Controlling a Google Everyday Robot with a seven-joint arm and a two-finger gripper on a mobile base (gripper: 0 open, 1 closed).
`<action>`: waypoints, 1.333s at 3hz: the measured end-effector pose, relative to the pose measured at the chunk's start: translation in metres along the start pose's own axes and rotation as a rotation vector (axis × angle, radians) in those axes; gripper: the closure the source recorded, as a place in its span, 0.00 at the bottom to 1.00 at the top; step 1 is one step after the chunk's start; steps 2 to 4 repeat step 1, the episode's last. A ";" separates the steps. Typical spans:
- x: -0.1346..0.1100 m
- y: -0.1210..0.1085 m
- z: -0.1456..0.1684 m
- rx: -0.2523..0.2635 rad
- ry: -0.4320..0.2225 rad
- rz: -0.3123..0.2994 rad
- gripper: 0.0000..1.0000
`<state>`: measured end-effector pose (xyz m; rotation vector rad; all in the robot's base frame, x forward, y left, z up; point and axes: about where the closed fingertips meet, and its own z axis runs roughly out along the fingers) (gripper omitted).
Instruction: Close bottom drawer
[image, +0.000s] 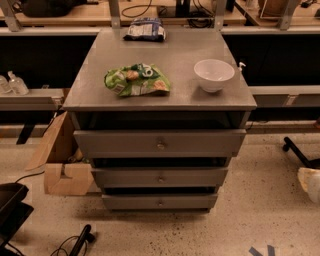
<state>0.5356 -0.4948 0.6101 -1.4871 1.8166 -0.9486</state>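
The bottom drawer (160, 201) is the narrowest grey front of the grey metal cabinet (160, 95), low near the floor, with a small round knob (160, 203) at its centre. A dark gap shows above its front panel. Above it are the mid-width drawer front (160, 177) and the widest drawer front (160, 143) with a brass knob. My gripper is partly out of view. Only its tip shows at the right edge, well away from the cabinet.
On the cabinet top lie a green snack bag (136, 80), a white bowl (214, 74) and a blue bag (145, 29). A cardboard box (60, 160) stands left of the cabinet. A black chair base (299, 151) is on the right, and black cables and gear (20, 220) at bottom left.
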 end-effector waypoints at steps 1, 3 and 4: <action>0.012 -0.007 -0.040 0.048 -0.021 -0.008 1.00; 0.012 -0.007 -0.040 0.048 -0.021 -0.008 1.00; 0.012 -0.007 -0.040 0.048 -0.021 -0.008 1.00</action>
